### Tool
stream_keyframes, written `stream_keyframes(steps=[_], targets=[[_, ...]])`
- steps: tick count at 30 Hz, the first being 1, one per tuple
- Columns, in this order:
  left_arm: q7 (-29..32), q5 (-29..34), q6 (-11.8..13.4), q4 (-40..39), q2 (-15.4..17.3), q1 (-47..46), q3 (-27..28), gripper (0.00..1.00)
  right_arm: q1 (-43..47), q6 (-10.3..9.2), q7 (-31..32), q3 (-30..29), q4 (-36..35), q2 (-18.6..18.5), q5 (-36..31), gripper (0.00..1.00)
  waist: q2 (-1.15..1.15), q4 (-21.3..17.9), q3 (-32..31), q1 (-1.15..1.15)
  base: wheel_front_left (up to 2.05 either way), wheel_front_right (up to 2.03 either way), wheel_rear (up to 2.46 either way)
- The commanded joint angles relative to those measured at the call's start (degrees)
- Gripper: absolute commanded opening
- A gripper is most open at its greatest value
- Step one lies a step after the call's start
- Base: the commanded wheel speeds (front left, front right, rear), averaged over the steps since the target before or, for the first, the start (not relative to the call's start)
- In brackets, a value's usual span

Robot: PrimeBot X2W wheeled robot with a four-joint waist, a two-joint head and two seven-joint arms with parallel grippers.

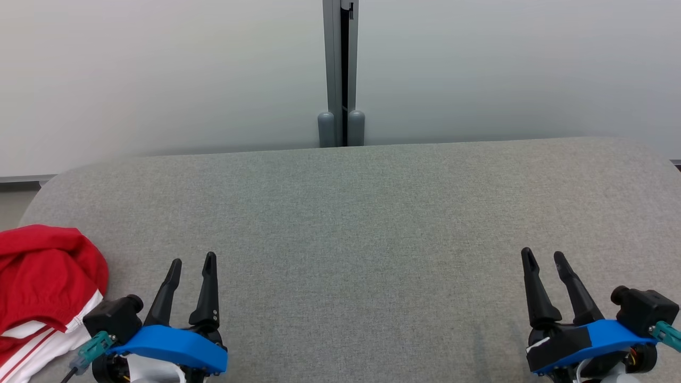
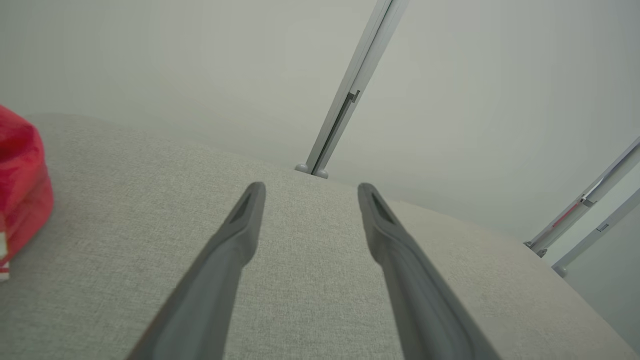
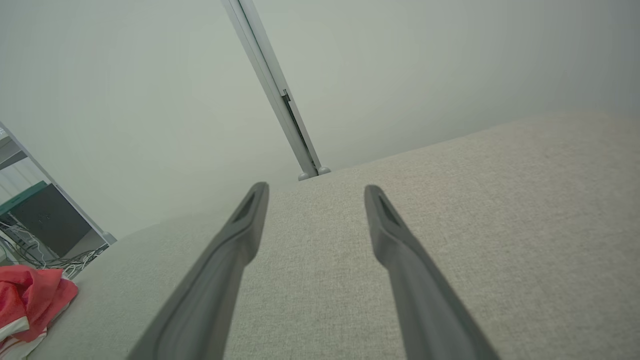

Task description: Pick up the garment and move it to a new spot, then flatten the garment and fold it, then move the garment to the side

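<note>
A red garment with white stripes lies bunched at the left end of the grey fabric surface. It shows at the left edge of the left wrist view and at the lower left of the right wrist view. My left gripper stands open just right of the garment, apart from it, nothing between its fingers. My right gripper stands open far to the right above the surface, its fingers holding nothing.
Pale wall panels rise behind the surface, joined by a grey post at the middle. In the right wrist view a dark box and cables sit on the floor beyond the left end. The wide table top runs bare between the grippers.
</note>
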Motion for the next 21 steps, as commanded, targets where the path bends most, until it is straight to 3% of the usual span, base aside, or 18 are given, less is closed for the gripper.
stream_keyframes(steps=[1,21], targets=[[-0.7,1.6,0.1,0.1,0.5,-1.2,-0.5,1.00,-0.3,0.09,-0.5,0.2,-0.3,-0.6,-1.6,1.00,0.00,-0.1,0.0,0.00,0.00,0.00,0.00],[-3.2,11.1,0.7,2.6,1.1,-1.5,-2.3,1.00,-0.1,0.13,-1.2,-0.6,1.5,0.0,-8.2,1.00,0.00,-0.2,-0.2,0.00,0.00,0.00,0.00]])
